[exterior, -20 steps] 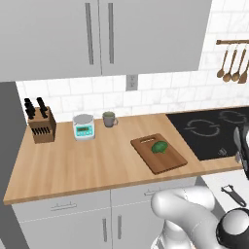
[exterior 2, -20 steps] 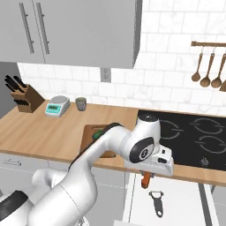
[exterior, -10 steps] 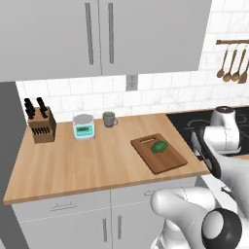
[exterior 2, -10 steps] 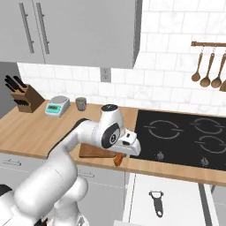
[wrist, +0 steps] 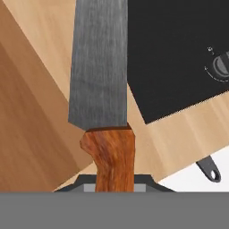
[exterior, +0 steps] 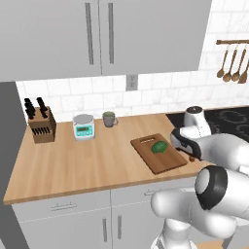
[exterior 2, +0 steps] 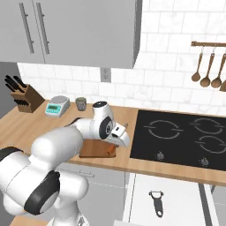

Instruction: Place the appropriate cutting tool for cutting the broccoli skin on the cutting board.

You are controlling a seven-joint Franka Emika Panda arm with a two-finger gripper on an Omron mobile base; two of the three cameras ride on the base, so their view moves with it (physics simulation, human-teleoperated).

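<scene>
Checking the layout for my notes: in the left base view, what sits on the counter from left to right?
Wooden knife block with black handles → white kitchen scale → grey mug → brown wooden cutting board, carrying the dark green broccoli.

Bright, even rendered light, soft faint shadows under the wall cabinets, no glare on the black cooktop, slightly soft low-resolution edges, close hand view blurred and pixelated

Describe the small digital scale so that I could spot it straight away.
Start at the pale wood counter under the grey cabinets. Against the tiled wall stands the kitchen scale, between the knife block and the mug. It alone is white, with a round platform and a green-lit display.
</scene>
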